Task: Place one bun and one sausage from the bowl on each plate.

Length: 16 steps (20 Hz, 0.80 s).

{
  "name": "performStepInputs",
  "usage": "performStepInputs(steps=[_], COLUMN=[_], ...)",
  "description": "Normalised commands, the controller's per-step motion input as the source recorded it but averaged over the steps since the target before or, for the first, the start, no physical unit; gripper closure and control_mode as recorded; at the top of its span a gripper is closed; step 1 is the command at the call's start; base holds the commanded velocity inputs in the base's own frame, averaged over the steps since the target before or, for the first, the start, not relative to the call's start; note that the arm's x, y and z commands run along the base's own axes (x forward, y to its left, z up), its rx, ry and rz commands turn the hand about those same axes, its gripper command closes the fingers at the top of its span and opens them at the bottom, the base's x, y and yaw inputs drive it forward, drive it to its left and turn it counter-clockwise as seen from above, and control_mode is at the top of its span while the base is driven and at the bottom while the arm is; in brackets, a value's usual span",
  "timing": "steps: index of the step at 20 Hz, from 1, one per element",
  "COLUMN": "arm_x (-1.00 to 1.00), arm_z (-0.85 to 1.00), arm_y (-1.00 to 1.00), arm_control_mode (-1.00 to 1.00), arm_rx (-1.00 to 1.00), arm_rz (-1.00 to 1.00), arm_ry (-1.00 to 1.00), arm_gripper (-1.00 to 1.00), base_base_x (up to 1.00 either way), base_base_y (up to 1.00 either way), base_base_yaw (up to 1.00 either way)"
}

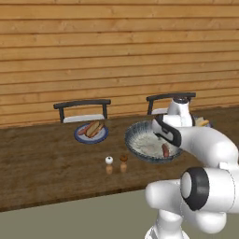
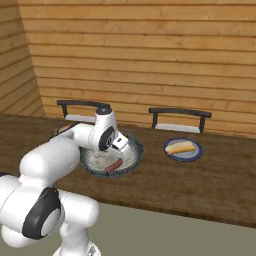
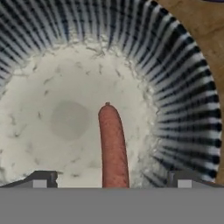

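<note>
The large striped bowl [image 1: 132, 140] [image 2: 136, 151] [image 3: 183, 87] holds one sausage [image 1: 165, 150] [image 2: 114, 165] [image 3: 113, 144] on its pale floor. My gripper [image 3: 113, 183] hangs just above it, open, with a fingertip on either side of the sausage's near end. One plate [image 1: 79, 137] left of the bowl carries a bun [image 1: 94, 127] and a sausage [image 1: 84, 130]. The other plate [image 2: 193, 155], right of the bowl, carries a bun [image 2: 179, 147] alone; in the left base view my arm hides most of it.
Salt and pepper shakers [image 1: 108, 164] [image 1: 123, 163] stand in front of the bowl near the counter's front edge. Two dark-backed chairs [image 1: 82, 109] [image 2: 179, 119] sit behind the wooden counter, against a wood-plank wall.
</note>
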Motion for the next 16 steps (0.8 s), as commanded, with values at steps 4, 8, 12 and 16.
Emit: performStepInputs(steps=[4, 8, 12, 16], arm_x=[0.08, 0.0, 0.0, 0.0], arm_z=[-0.66, -0.54, -0.41, -0.44], arm_y=[0.0, 0.0, 0.14, 0.09], arm_control_mode=[-1.0, -1.0, -1.0, -1.0], arm_rx=[-0.11, -0.08, -0.05, -0.03], arm_rz=[0.04, 0.06, 0.0, 0.0], arm_ry=[0.04, 0.12, 0.04, 0.0], arm_gripper=[-1.0, -1.0, -1.0, 1.0], base_base_x=[0.0, 0.0, 0.0, 0.0], base_base_y=[0.0, 0.0, 0.0, 0.0], base_base_yaw=[0.0, 0.0, 0.0, 0.0])
